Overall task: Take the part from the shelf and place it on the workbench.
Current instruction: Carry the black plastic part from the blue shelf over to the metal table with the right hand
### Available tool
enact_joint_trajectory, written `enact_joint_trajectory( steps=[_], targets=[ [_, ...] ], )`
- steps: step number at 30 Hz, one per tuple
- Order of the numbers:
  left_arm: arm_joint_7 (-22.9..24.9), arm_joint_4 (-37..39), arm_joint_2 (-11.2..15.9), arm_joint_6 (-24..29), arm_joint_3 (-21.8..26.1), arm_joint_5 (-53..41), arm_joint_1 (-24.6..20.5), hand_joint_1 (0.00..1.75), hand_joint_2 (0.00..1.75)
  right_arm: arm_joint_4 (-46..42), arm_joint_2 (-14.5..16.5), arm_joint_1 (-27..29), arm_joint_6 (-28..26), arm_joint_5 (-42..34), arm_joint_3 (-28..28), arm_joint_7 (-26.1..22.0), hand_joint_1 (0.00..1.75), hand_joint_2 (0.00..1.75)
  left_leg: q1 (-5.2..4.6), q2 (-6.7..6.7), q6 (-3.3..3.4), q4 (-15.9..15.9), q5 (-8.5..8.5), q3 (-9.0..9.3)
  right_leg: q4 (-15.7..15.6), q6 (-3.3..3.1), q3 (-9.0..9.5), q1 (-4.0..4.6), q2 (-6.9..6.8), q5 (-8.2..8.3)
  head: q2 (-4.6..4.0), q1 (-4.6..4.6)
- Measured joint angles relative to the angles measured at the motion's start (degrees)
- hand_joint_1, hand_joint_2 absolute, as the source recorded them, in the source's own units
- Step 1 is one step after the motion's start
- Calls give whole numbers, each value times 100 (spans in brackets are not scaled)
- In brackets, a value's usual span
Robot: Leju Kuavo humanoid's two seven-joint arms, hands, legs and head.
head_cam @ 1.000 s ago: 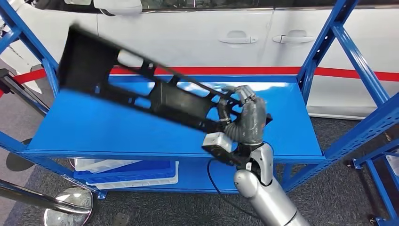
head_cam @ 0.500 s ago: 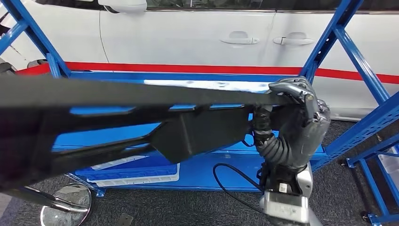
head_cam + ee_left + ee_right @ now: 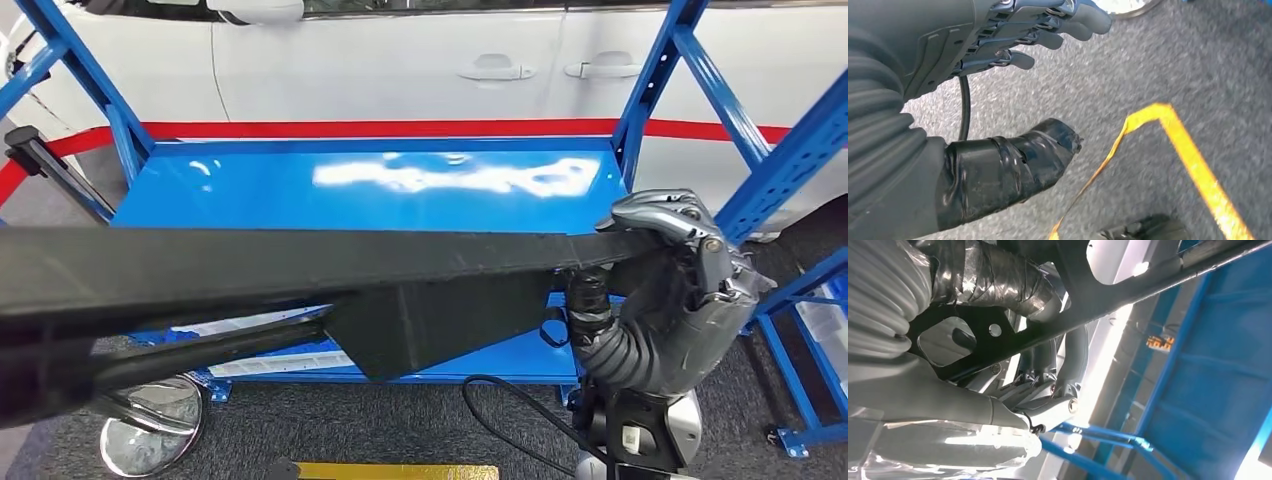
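The long black part (image 3: 250,275) runs off the left side of the head view, so its far end cannot be seen. It covers the front of the blue shelf (image 3: 380,185) and most of the white bins (image 3: 270,360) below. The right robot hand (image 3: 680,270) has its fingers wrapped over the part, and the part hides the fingertips. In the right wrist view the part (image 3: 1128,295) is cut off at the top and right. The white car (image 3: 400,60) is cut off at the top. In the left wrist view the floor (image 3: 1128,65) is blurry, and a dark thing (image 3: 1148,230) at the edge is too cut off to name.
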Motion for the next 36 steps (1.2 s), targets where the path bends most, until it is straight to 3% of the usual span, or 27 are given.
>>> enact_joint_trajectory(
  steps=[2,3,4,5,7,9,11,13,14,17,18,19,20,22,24,26,28,29,31,33,34,36],
  targets=[
    [1,0,-10,-8,-27,-3,0,0,175,-31,-4,27,0,-1,2,4,175,175,7,3,-42,695,-552,-157,5,-32,-156,17,-12,129,0,-62],
    [1,0,-16,-11,-39,-4,-3,0,175,-39,-6,41,0,-5,4,5,175,175,9,3,-50,1009,-675,-185,9,-36,-242,30,-20,192,0,-76],
    [1,0,-21,-16,-53,-4,-6,0,175,-44,-8,55,-1,-14,7,5,175,175,9,3,-48,1183,-664,-145,12,-38,-325,43,-27,250,0,-83],
    [2,0,-23,-23,-68,-5,-9,0,175,-50,-10,69,-2,-29,11,5,175,175,6,3,-31,1164,-551,-12,15,-38,-404,56,-32,307,0,-90],
    [2,0,-23,-46,-96,-5,-13,0,175,-75,-17,94,-11,-81,16,-4,175,175,-15,0,47,579,-319,520,18,-28,-531,73,-31,413,0,-101],
    [-3,0,-21,-71,-116,-5,-31,0,175,-115,-25,119,-21,-157,18,-29,175,175,-66,-4,133,-245,-355,1107,12,15,-597,78,-36,507,0,-116],
    [-15,0,-20,-101,-140,-5,-46,0,175,-141,-32,139,-23,-241,20,-50,175,175,-123,-8,181,-618,-411,1309,-10,79,-612,55,-50,599,0,-154],
    [-23,0,-29,-129,-163,-4,-40,0,175,-160,-45,157,-18,-310,22,-62,175,175,-121,10,232,-679,-296,1260,43,135,-648,51,-47,605,0,-196],
    [-25,0,-35,-140,-170,-3,-37,0,175,-174,-55,166,-12,-339,23,-67,175,175,-108,27,267,-710,-235,1232,159,158,-698,57,-39,476,0,-210],
    [-34,0,-40,-158,-179,5,-39,0,175,-211,-84,185,33,-437,26,-75,175,175,-89,61,364,-720,-35,1029,1012,216,-921,37,-29,-333,0,-210],
    [-36,0,-39,-161,-180,8,-40,0,175,-216,-90,187,52,-461,26,-77,175,175,-88,63,368,-704,29,930,1320,234,-962,19,-30,-500,0,-209],
    [-38,0,-39,-164,-180,8,-40,0,175,-216,-96,189,69,-480,26,-78,175,175,-84,64,355,-684,91,827,1516,252,-948,2,-31,-524,0,-210],
    [-38,0,-41,-168,-180,8,-39,0,175,-216,-101,189,81,-496,26,-79,175,175,-74,65,338,-655,150,718,1554,271,-862,-16,-31,-420,0,-211],
    [-33,0,-46,-174,-181,8,-36,0,175,-218,-108,186,119,-537,27,-81,175,175,-46,65,278,-552,250,491,1112,313,-425,-61,-32,-121,0,-209],
    [-21,0,-47,-176,-182,9,-32,0,175,-228,-110,176,166,-584,29,-85,175,175,-43,59,203,-421,321,311,394,316,89,-66,-24,-150,0,-196],
    [-10,0,-43,-178,-182,10,-28,0,175,-240,-113,166,193,-618,31,-91,175,175,-53,48,134,-357,397,239,81,258,253,-37,-5,-277,0,-199],
    [-5,0,-41,-179,-182,10,-22,0,175,-245,-116,160,205,-638,35,-93,175,175,-37,31,70,-348,449,204,92,156,151,-35,-12,-201,0,-215],
    [-3,0,-40,-181,-182,10,-18,0,175,-246,-116,157,212,-643,38,-93,175,175,-24,22,40,-283,347,157,94,100,85,-34,-24,-138,0,-230],
    [-2,0,-42,-186,-183,10,-9,0,175,-249,-116,149,222,-649,42,-93,175,175,-4,16,-10,137,-159,11,86,13,-74,-35,-45,6,0,-262],
    [-2,0,-44,-190,-184,10,-10,0,175,-251,-116,149,233,-650,44,-93,175,175,-3,19,-35,823,-658,-126,91,-22,-247,-5,-50,151,0,-284],
    [-3,0,-45,-191,-184,10,-13,0,175,-251,-116,149,238,-650,45,-93,175,175,-4,19,-28,1099,-713,-135,95,-30,-342,16,-52,227,0,-285],
    [-2,0,-45,-195,-184,10,-16,0,175,-251,-116,149,252,-653,49,-93,175,175,-21,16,33,1181,-479,79,100,-42,-546,63,-53,380,0,-284]
  ],
)
